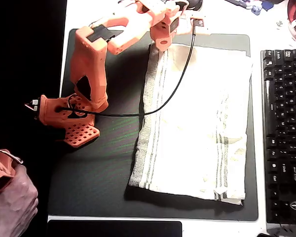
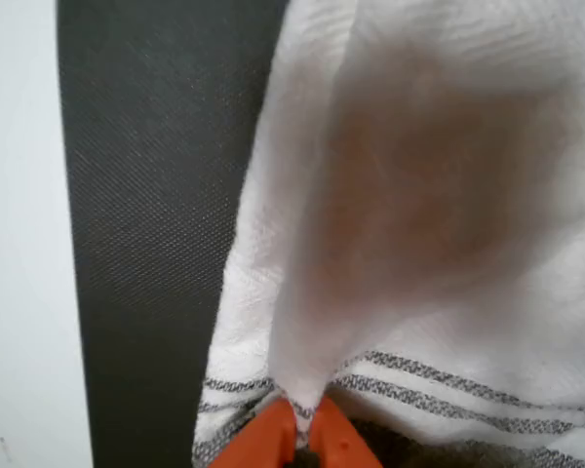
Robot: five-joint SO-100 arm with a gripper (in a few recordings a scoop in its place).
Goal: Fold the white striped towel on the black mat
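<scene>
Pinching white striped towel (image 2: pixel 419 195) corner, tool (image 2: pixel 300 434) clamped on the fabric. Towel mostly flat on black mat (image 1: pixel 103 163). Lifted slightly, probably.

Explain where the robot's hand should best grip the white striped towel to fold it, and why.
Grip the white striped towel at a striped corner, coming from above at its edge: it lies flat on the black mat, so only edges lift. The hand already pinches such a corner.
</scene>
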